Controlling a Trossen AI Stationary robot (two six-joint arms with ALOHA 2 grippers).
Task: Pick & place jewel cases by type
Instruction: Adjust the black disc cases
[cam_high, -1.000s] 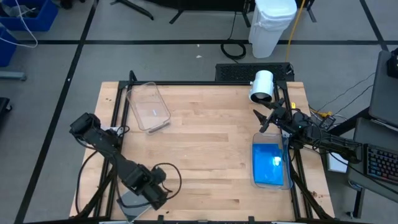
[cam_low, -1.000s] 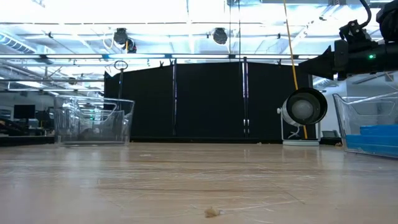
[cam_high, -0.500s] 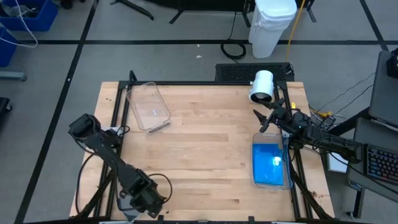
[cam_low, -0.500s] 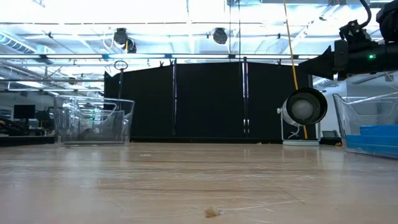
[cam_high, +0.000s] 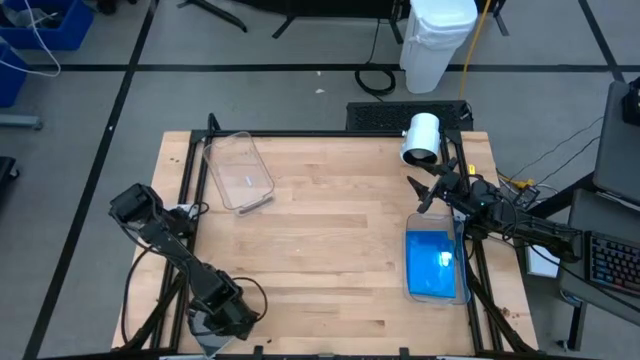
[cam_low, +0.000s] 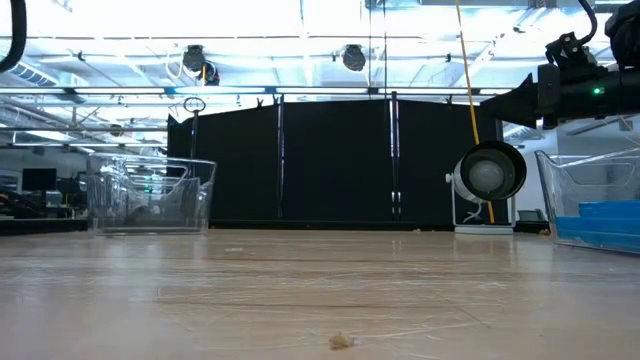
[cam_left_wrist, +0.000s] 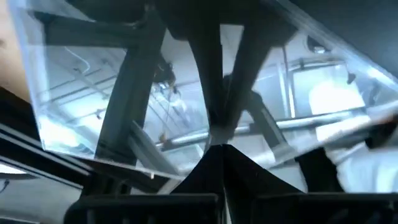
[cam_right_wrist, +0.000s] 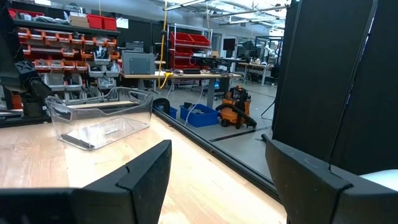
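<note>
The left gripper (cam_high: 228, 318) has swung back and down to the near left corner of the table (cam_high: 330, 260), and its fingers (cam_left_wrist: 214, 93) now press together on the edge of a clear case (cam_left_wrist: 81, 106) that lies right under it at the table's lip. I judge that a push with shut fingers, with the far tub (cam_high: 238, 171) well ahead of it holding what looks like one dark case and waiting for this one. Across the table the right gripper (cam_high: 425, 192) hangs spread and idle, with the blue cases (cam_high: 432, 262) in the tub just on its near side, so that type looks sorted.
</note>
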